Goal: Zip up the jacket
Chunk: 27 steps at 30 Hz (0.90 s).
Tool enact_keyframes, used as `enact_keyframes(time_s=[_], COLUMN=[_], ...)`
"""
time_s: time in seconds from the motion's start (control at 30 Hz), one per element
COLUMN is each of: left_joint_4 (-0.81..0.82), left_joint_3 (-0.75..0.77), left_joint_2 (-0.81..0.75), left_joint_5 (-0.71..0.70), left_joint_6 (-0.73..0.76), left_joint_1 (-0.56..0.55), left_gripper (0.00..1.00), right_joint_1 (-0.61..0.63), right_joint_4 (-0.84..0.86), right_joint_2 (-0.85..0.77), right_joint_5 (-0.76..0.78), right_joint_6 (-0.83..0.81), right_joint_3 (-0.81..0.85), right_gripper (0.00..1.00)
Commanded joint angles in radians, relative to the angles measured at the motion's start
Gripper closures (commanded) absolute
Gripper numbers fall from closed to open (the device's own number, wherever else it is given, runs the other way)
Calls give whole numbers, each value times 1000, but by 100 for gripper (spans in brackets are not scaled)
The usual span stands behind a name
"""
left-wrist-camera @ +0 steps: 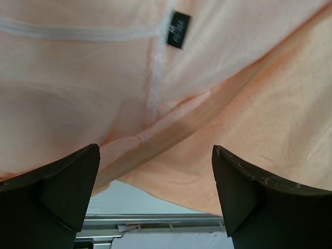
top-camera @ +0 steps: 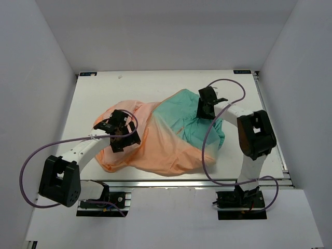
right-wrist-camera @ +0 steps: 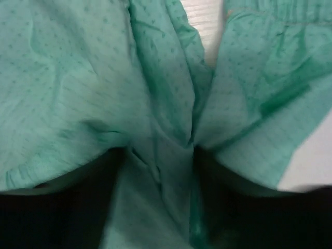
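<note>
The jacket lies crumpled in the middle of the table, peach-orange on the left and teal-green at the back right. My left gripper hovers over the orange part, open, with nothing between its fingers. In its wrist view orange cloth with a small black label fills the picture. My right gripper is pushed down into the teal cloth. Its jaws stand apart with a raised fold between them. I cannot pick out the zipper for certain.
White walls close in the table on three sides. An aluminium rail runs along the near edge, and it also shows under the orange hem as a rail in the left wrist view. Purple cables loop from both arms.
</note>
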Motion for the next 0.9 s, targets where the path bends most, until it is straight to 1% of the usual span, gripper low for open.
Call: enact_keyframes(time_s=[0.0,0.03,0.07,0.1,0.13,0.17,0.27,0.37,0.4,0.47,0.5,0.53,0.57,0.6,0.63,0.67,0.7,0.73,0.77,0.8,0.83,0.87], left_joint_4=[54,57,60,64,65,73,80,88,93,102,103,102,90,85,70,58,50,39,16,11,5,-19], left_joint_3=[-22,-27,-28,-36,-40,-45,-66,-94,-103,-126,-134,-137,-142,-143,-148,-148,-151,-152,-152,-155,-155,-152], left_joint_2=[6,14,22,38,48,58,95,98,94,75,71,68,60,55,45,36,25,13,-1,-39,-58,-76], left_joint_5=[61,52,42,24,9,13,19,12,9,10,16,19,19,18,18,19,24,28,56,74,106,111], left_joint_6=[15,7,2,-1,-10,-12,-15,-22,-22,-22,-22,-21,-19,-19,-16,-15,-9,1,5,11,11,10], left_joint_1=[-57,-74,-115,-134,-146,-159,-160,-160,-160,-160,-160,-160,-160,-160,-160,-160,-160,-160,-162,-162,-163,-163], left_gripper=[2,2,2,2,2,2,2,2,2,2,2,2,2,2,2,2,2,2,2,2,2,2], right_joint_1=[-2,-2,-2,-3,-3,-2,-2,-3,-3,-2,-5,-5,-7,-10,-28,-40,-54,-68,-98,-115,-131,-152], right_joint_4=[16,21,48,65,87,117,110,96,76,41,-37,-86,-140,-195,-294,-342,-385,-425,-424,-424,-419,-404], right_joint_2=[52,58,54,45,19,3,-64,-164,-196,-296,-331,-400,-434,-472,-544,-576,-641,-673,-698,-737,-747,-752], right_joint_5=[-13,-15,-22,-33,-41,-47,-24,57,73,117,137,159,207,231,260,272,280,283,283,286,292,286], right_joint_6=[-6,-22,-42,-67,-119,-144,-210,-243,-245,-233,-180,-138,-92,13,57,100,176,190,189,188,184,184], right_joint_3=[101,120,153,172,193,248,383,419,395,329,248,200,146,87,-38,-99,-157,-257,-300,-334,-371,-373], right_gripper=[47,62,86,97,100,100,100,100,100,100,100,100,100,100,100,100,100,100,97,86,75,66])
